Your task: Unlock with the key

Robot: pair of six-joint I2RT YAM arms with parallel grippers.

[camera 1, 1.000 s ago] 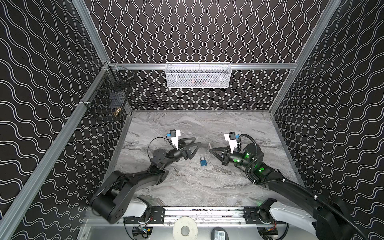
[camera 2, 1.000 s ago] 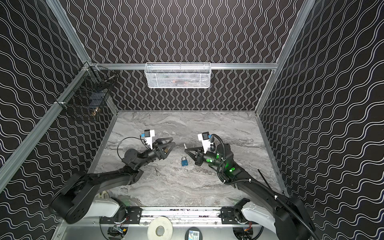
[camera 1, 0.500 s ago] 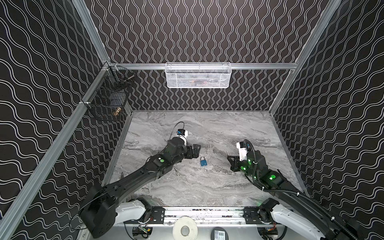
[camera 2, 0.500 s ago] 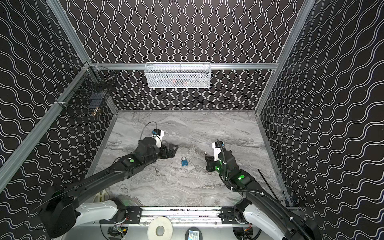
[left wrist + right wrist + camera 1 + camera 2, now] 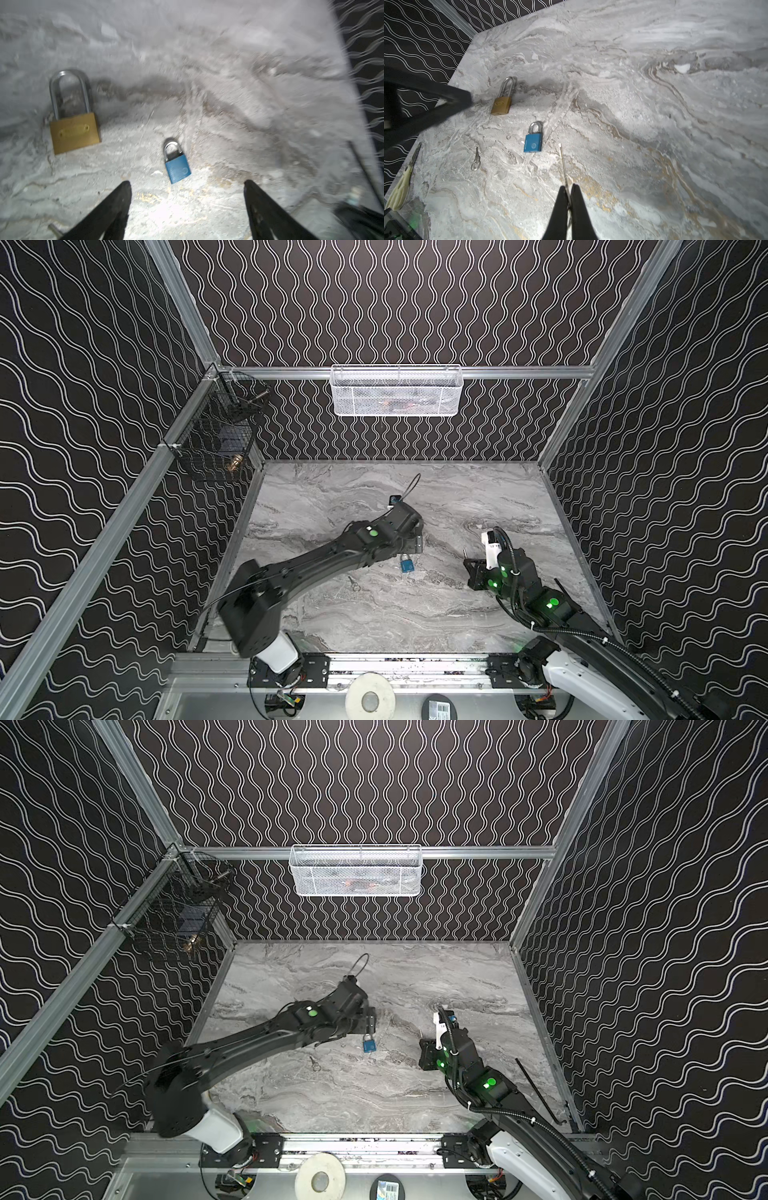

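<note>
Marble tabletop [image 5: 457, 497]: left gripper [image 5: 187, 182] now over blue padlock [image 5: 177, 166], wide open, empty; right gripper [image 5: 569, 186], backed off, clamps key [image 5: 563, 164].

No legible text, number or brand name was found in any view. A round stamped emblem is seen on the body of the blue padlock [image 5: 533, 141], but no letters can be resolved in it. An oval stamp or plate is noted on the brass padlock [image 5: 74, 135] (blurred, unreadable). A printed sticker is carried by the black puck [image 5: 386, 1188] at the front edge in a top view. Its marks are too small to be read.
</note>
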